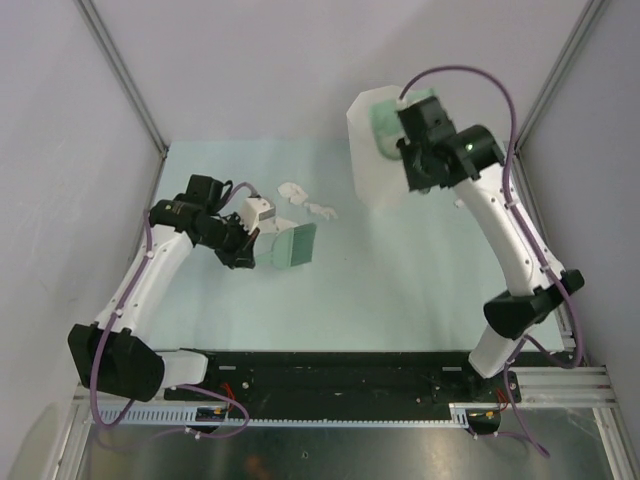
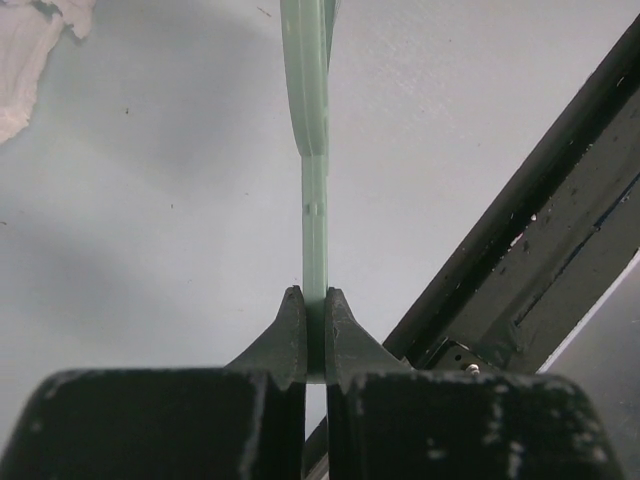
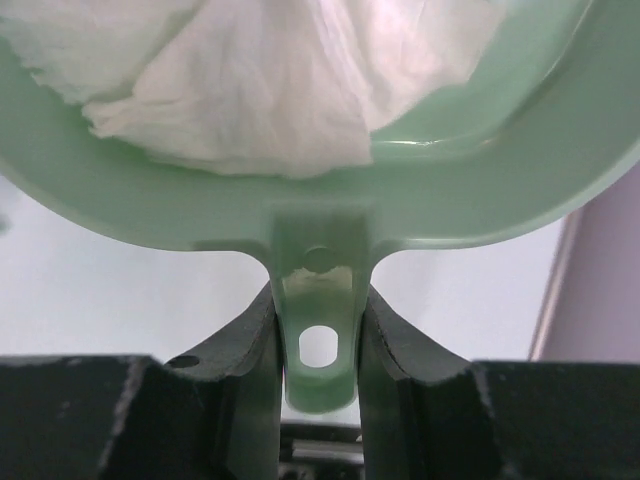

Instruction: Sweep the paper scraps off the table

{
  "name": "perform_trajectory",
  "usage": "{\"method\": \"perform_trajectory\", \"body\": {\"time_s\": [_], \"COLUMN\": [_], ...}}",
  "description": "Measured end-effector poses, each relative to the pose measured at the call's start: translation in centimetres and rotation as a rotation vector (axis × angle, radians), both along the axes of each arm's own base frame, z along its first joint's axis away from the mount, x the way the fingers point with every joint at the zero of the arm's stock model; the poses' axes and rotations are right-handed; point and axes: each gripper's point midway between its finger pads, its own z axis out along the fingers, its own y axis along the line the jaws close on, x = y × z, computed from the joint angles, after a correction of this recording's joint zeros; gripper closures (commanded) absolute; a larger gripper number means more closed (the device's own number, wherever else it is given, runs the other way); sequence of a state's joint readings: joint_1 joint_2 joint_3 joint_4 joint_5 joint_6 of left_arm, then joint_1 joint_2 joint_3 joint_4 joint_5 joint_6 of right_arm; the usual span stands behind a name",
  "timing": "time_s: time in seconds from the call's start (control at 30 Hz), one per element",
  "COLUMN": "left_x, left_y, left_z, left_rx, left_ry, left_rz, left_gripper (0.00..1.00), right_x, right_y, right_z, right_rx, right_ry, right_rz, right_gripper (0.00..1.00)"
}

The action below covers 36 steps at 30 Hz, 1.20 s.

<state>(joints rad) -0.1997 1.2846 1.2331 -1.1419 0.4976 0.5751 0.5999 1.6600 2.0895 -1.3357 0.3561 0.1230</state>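
Note:
Several white paper scraps (image 1: 322, 210) lie on the mint-green table (image 1: 400, 290) at the back left; a larger wad (image 1: 258, 212) is beside my left gripper. My left gripper (image 1: 248, 250) is shut on the thin handle of a green sweeper (image 1: 292, 245), whose blade is held above the table just in front of the scraps. In the left wrist view the sweeper (image 2: 314, 150) shows edge-on between the fingers (image 2: 290, 330), with one scrap (image 2: 30, 50) at top left. My right gripper (image 1: 408, 135) is shut on the green dustpan (image 1: 395, 118), held over the white bin (image 1: 372, 175). Paper (image 3: 250, 80) lies in the dustpan (image 3: 320, 225).
The tall white faceted bin stands at the back right of the table. Grey walls and metal rails close in the left, back and right sides. A black base plate (image 1: 340, 375) runs along the near edge and shows in the left wrist view (image 2: 540, 250).

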Motion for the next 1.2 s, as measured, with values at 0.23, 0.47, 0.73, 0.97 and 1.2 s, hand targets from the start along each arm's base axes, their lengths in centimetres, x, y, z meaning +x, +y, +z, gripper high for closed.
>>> {"method": "perform_trajectory", "body": {"time_s": [0.23, 0.47, 0.73, 0.97, 1.2], "left_x": [-0.1, 0.0, 0.2, 0.2, -0.2], "left_y": [0.4, 0.7, 0.7, 0.8, 0.9], "left_z": [0.1, 0.1, 0.0, 0.1, 0.0], "left_rx": [0.015, 0.032, 0.031, 0.033, 0.034], "left_ry": [-0.026, -0.041, -0.045, -0.058, -0.065], "left_rz": [0.008, 0.017, 0.019, 0.021, 0.02], "left_gripper": [1.0, 1.0, 1.0, 1.0, 1.0], "right_x": [8.0, 11.6, 16.8, 17.3, 17.4], "right_y": [-9.0, -14.1, -13.7, -12.8, -11.2], "right_z": [2.3, 6.4, 9.7, 14.6, 14.6], "right_rx": [-0.147, -0.566, -1.181, -1.416, -1.507], "right_ry": [-0.1, -0.258, -0.473, -0.684, -0.79], "right_rz": [-0.215, -0.223, -0.048, -0.063, 0.028], "right_gripper": [1.0, 1.0, 1.0, 1.0, 0.99]}}
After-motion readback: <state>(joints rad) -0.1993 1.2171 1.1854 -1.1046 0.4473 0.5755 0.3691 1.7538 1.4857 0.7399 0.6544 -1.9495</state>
